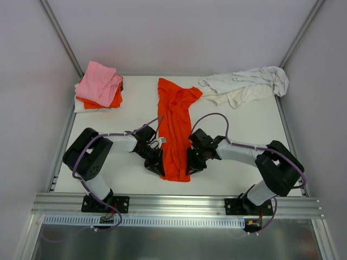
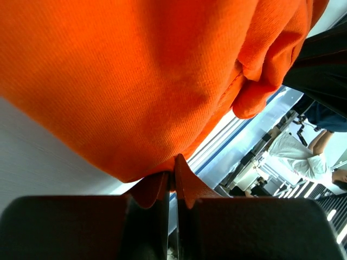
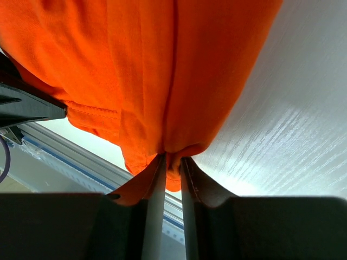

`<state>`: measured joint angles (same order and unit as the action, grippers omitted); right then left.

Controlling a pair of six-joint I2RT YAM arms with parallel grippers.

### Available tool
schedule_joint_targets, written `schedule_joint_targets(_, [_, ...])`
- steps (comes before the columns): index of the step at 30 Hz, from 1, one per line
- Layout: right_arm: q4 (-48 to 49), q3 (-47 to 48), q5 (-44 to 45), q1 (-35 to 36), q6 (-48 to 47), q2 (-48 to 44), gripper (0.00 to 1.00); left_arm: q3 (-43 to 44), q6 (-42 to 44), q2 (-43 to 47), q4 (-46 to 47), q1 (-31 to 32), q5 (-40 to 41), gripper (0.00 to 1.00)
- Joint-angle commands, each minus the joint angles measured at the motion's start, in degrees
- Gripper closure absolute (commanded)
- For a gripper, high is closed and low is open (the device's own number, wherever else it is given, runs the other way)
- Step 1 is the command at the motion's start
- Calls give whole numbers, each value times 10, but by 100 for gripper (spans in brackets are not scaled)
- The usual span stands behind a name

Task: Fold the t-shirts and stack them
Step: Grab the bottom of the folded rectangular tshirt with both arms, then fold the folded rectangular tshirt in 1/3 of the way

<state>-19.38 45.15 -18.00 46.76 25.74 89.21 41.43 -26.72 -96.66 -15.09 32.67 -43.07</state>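
A bright orange t-shirt (image 1: pixel 174 130) lies in a long strip down the middle of the table, folded narrow. My left gripper (image 1: pixel 156 165) is shut on its near left edge; the cloth (image 2: pixel 135 86) fills the left wrist view and is pinched between the fingertips (image 2: pixel 184 181). My right gripper (image 1: pixel 191 165) is shut on its near right edge; the cloth (image 3: pixel 162 70) bunches between the fingertips (image 3: pixel 192 176). A stack at the far left has a folded pink shirt (image 1: pixel 100 82) over an orange one (image 1: pixel 115 101) and a white one (image 1: pixel 81 106). A crumpled white shirt (image 1: pixel 246 86) lies at the far right.
The white table (image 1: pixel 238 124) is bounded by grey walls at back and sides. An aluminium rail (image 1: pixel 179 203) runs along the near edge by the arm bases. Cables loop over both arms.
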Motion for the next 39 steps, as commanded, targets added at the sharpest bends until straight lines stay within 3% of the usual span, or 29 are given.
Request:
schedule_joint_targets(1, [7, 6, 6, 5, 7, 3, 81, 6, 4, 3, 6, 5, 9, 100])
schedule_joint_targets(8, [-12, 15, -4, 6, 5, -13, 100, 22, 3, 12, -10, 6, 9, 100])
schedule_joint_targets(34, [-206, -19, -49, 8, -26, -199, 100, 58, -24, 164, -167, 19, 7, 100])
schedule_joint_targets(39, [-227, 33, -45, 4, -47, -174, 100, 103, -19, 154, -194, 19, 15, 100])
